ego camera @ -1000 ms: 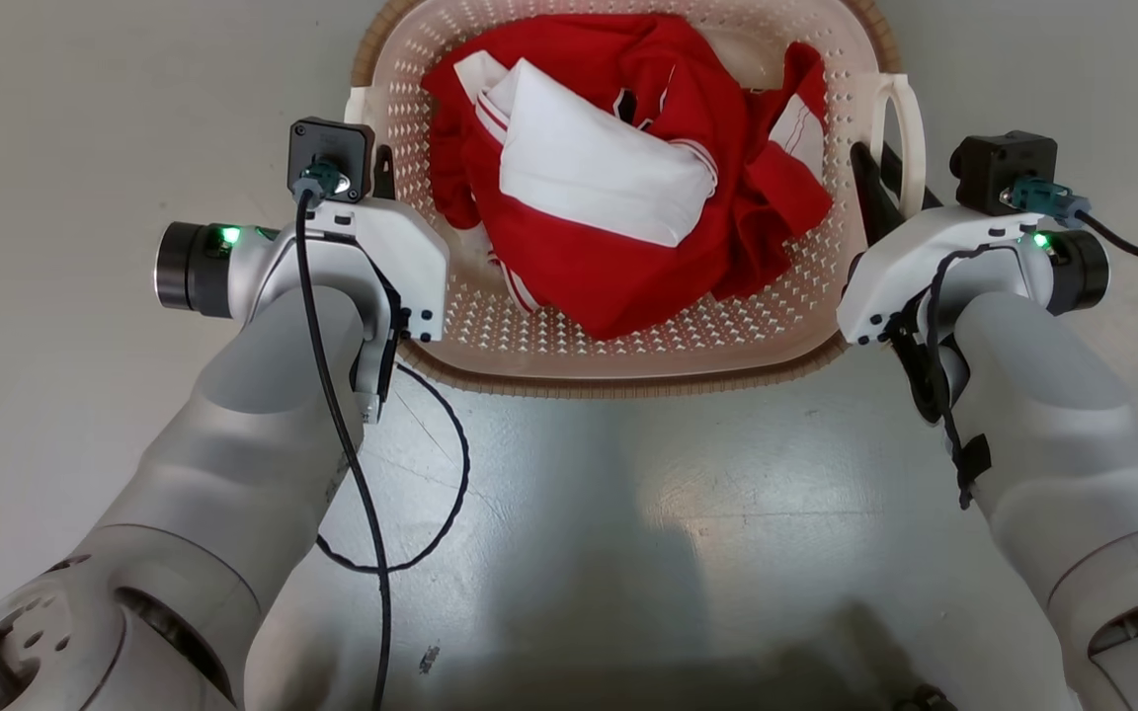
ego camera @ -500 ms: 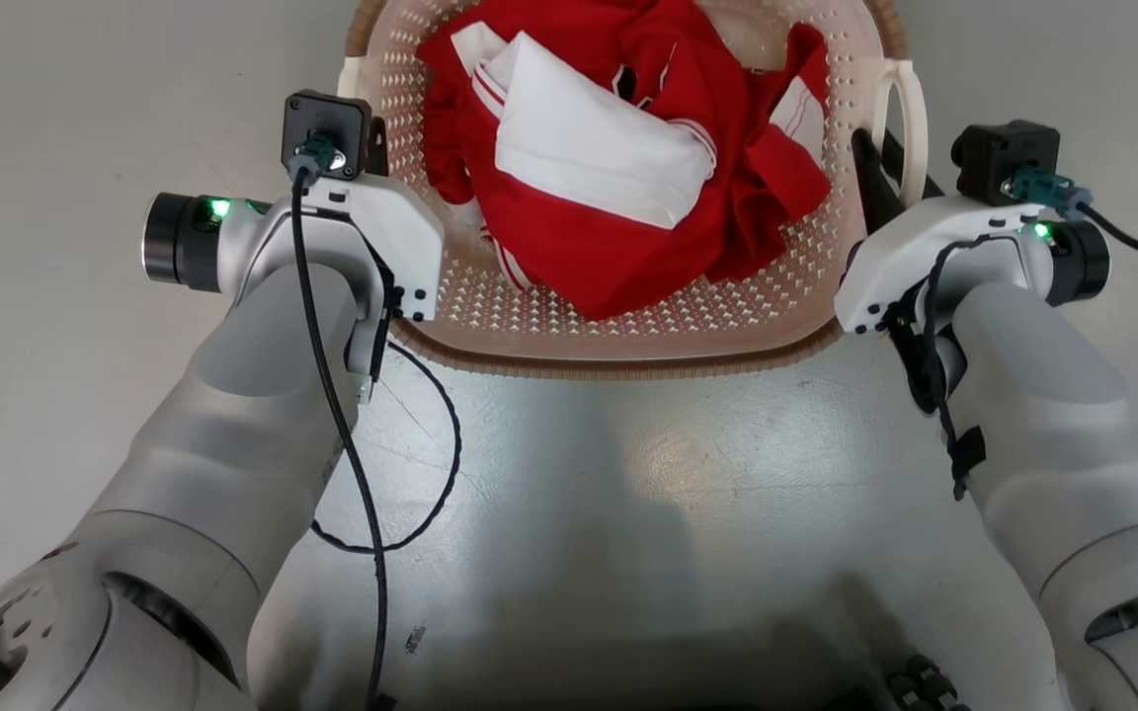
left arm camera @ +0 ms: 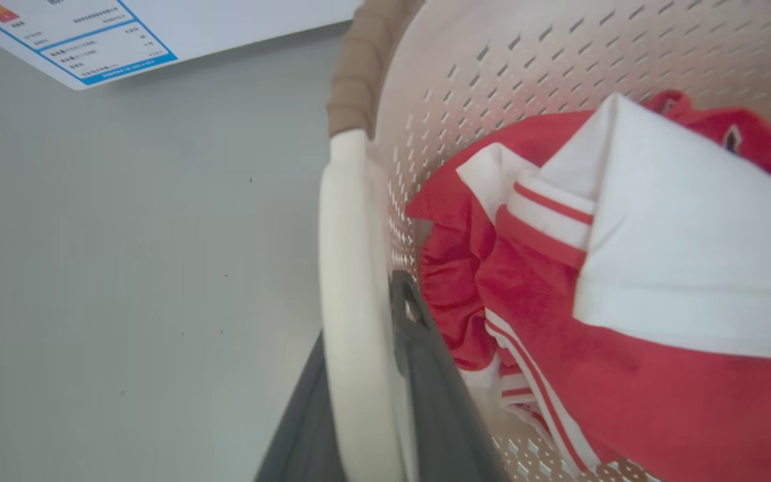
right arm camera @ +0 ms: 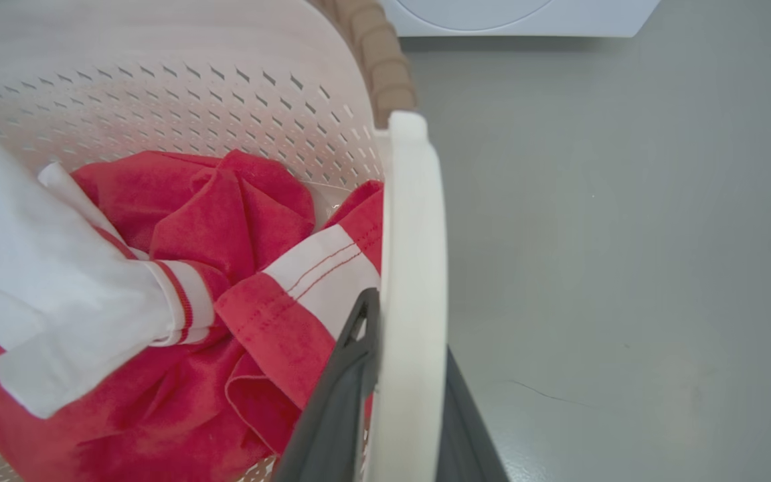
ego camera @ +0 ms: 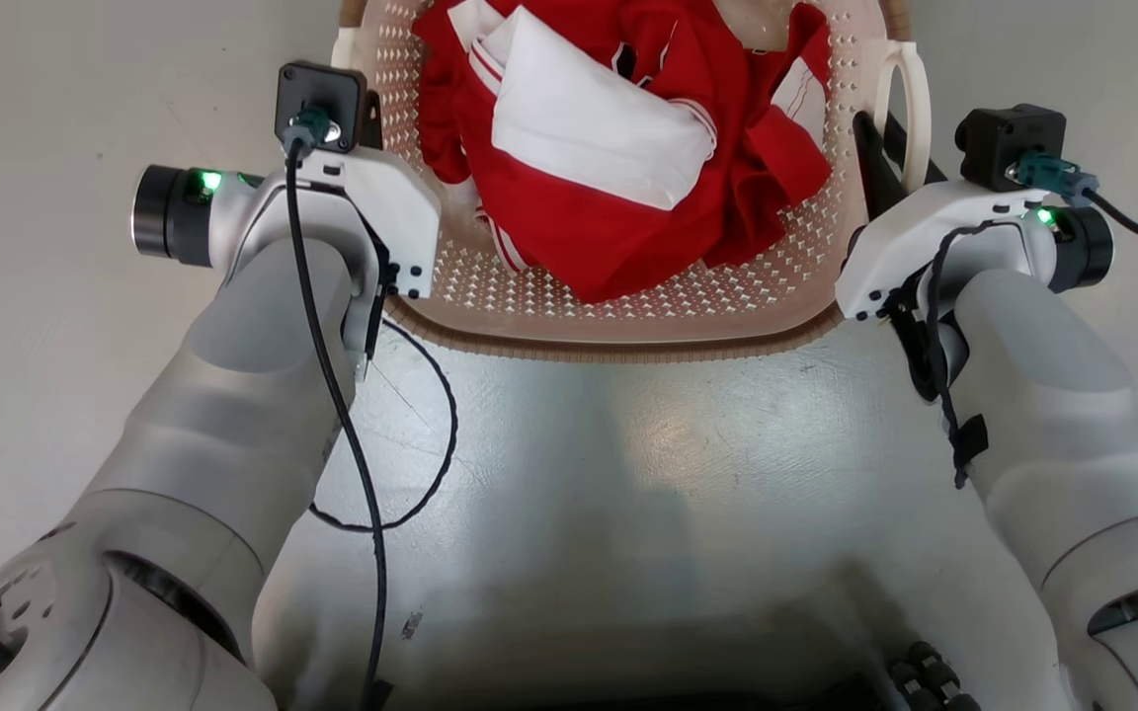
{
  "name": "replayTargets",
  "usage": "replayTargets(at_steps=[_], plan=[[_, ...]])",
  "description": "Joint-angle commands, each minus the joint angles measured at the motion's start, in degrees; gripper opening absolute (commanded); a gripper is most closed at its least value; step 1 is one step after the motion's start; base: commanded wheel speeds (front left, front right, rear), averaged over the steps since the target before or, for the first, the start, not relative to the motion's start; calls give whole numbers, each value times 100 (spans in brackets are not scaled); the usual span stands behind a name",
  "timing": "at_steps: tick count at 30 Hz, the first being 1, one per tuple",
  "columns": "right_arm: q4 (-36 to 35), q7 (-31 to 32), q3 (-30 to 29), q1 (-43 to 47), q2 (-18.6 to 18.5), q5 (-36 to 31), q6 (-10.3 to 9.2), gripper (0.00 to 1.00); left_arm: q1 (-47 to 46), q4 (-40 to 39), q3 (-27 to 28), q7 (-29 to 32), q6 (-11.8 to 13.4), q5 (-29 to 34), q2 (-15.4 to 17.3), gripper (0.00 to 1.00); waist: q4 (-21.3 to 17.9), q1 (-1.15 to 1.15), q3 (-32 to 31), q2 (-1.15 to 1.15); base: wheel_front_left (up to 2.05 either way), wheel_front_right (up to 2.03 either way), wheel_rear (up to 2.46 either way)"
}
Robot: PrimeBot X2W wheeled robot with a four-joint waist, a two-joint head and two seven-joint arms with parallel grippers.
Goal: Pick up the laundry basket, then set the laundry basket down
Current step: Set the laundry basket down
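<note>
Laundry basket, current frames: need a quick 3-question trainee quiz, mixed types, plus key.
1. True or false: the left gripper is shut on the left handle of the laundry basket.
2. What lies in the basket? A) blue towels B) red and white clothing C) bottles
3. Fill in: the right gripper is shut on the basket's other ____.

Key: 1. true. 2. B. 3. handle, namely the right handle.
</note>
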Motion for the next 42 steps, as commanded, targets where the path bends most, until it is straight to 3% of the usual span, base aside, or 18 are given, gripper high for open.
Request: replayTargets(at_steps=[1, 15, 17, 18, 19, 20, 42], plan=[[-36, -60, 113, 130, 110, 3, 41, 0, -116, 13, 81, -79, 14, 93, 153, 0, 3, 0, 27, 0, 0, 0, 0], [-2, -60, 133, 77, 110, 59, 41, 0, -196, 78, 201, -79, -20, 186, 122, 1, 0, 0, 161, 0, 0, 0, 0], [-9, -60, 124, 73, 110, 57, 41, 72, -218, 72, 241, -79, -5, 189, 123, 44, -2, 0, 161, 0, 0, 0, 0], [-14, -60, 114, 74, 110, 51, 41, 100, -226, 60, 253, -79, 6, 203, 122, 69, -1, 0, 160, 0, 0, 0, 0], [-22, -60, 101, 74, 110, 41, 41, 100, -228, 51, 259, -79, 13, 222, 122, 96, 2, 0, 158, 0, 0, 0, 0], [-30, -60, 84, 74, 110, 29, 41, 100, -228, 39, 278, -79, 18, 229, 121, 100, 5, 0, 156, 0, 0, 0, 0], [-541, -60, -367, 244, 110, -207, 41, 100, -3, -115, 618, -79, 43, 472, 144, 100, 25, 0, -168, 0, 0, 0, 0]])
